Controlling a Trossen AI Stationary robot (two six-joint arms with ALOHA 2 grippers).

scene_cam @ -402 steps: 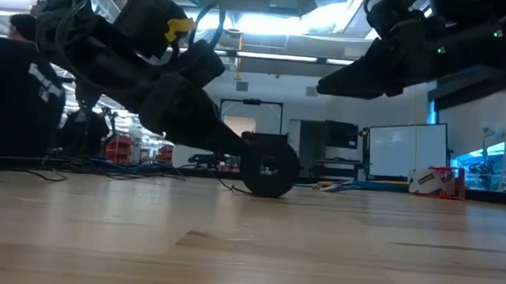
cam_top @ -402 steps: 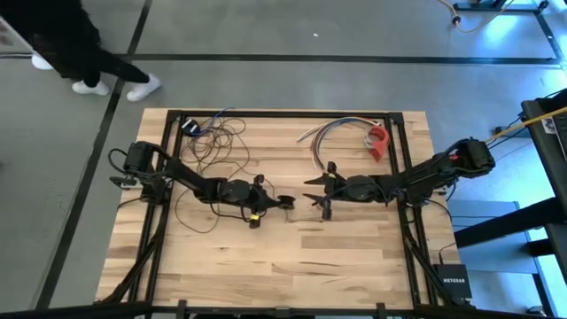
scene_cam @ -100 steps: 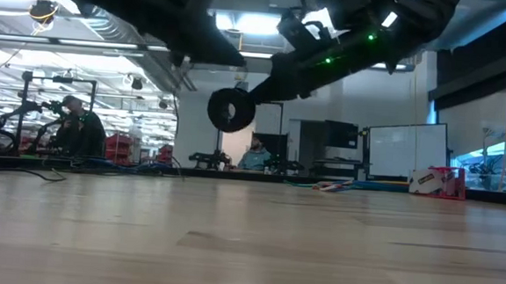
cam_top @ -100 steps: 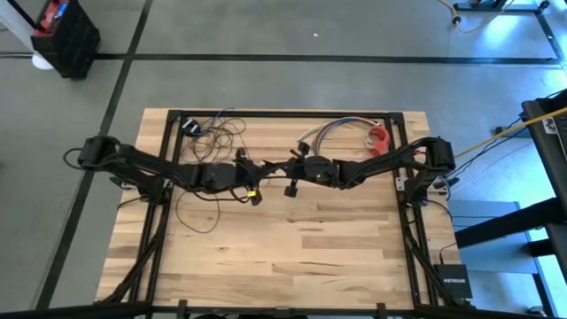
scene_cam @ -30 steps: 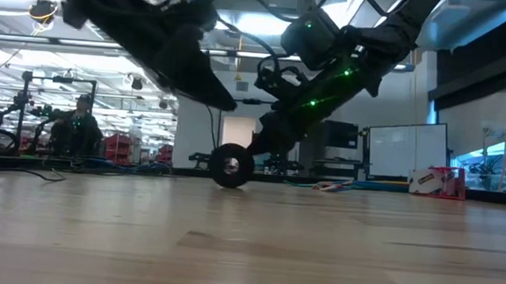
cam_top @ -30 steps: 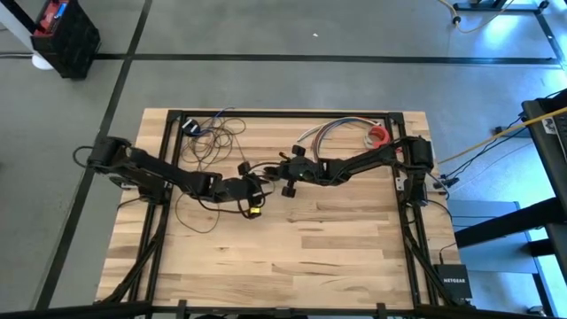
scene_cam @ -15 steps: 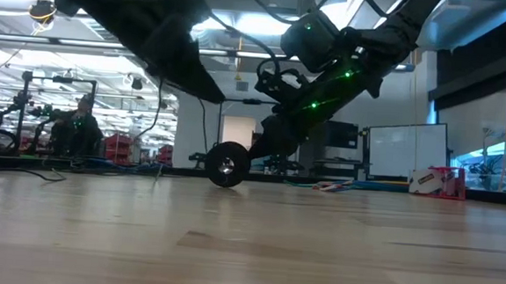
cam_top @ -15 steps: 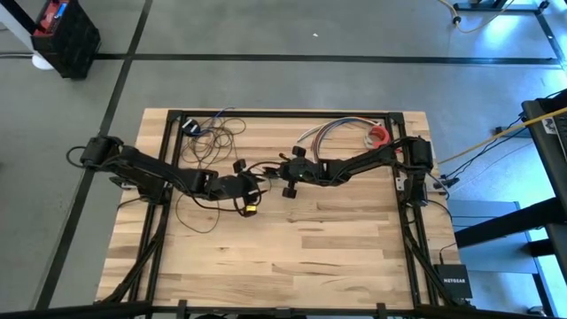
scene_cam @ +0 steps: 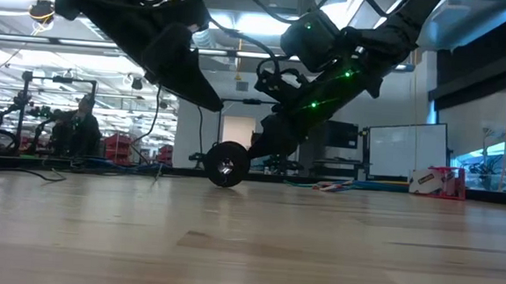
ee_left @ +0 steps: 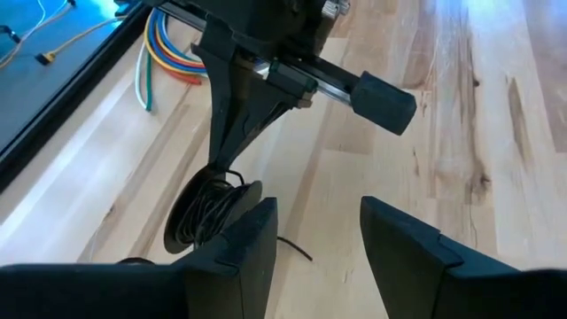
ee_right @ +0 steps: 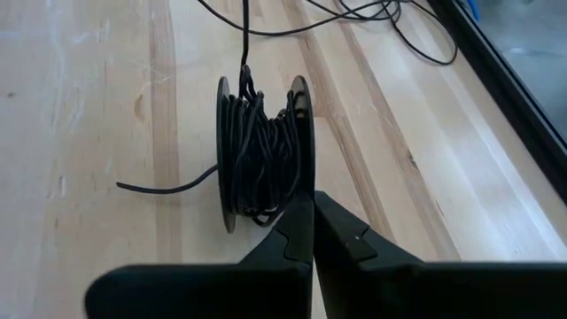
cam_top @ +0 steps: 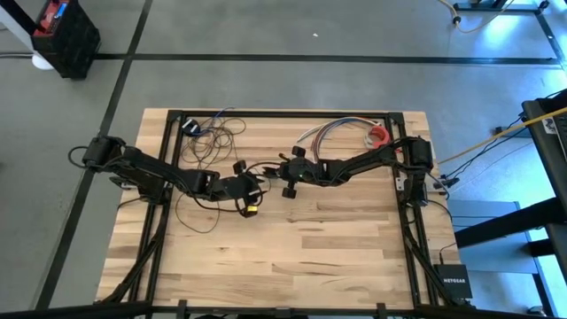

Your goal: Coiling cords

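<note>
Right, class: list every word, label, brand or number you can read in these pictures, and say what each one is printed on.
"NETGEAR": white letters on the small black box on the table's right edge, high view.
Red-and-white box on the table's far edge, low view: print too blurred to read.
Nothing else legible.

One camera hangs above me and looks straight down on the whole table, both my arms and a margin of grey floor. A second sits at table-top height, looking level across the wood into the room behind, so my arms drop in from above. A third rides my left wrist, looking close past my own left gripper at the spool and my other arm. A fourth rides my right wrist, very near the same spool, past my right gripper. All four views share that spool at mid-table.
</note>
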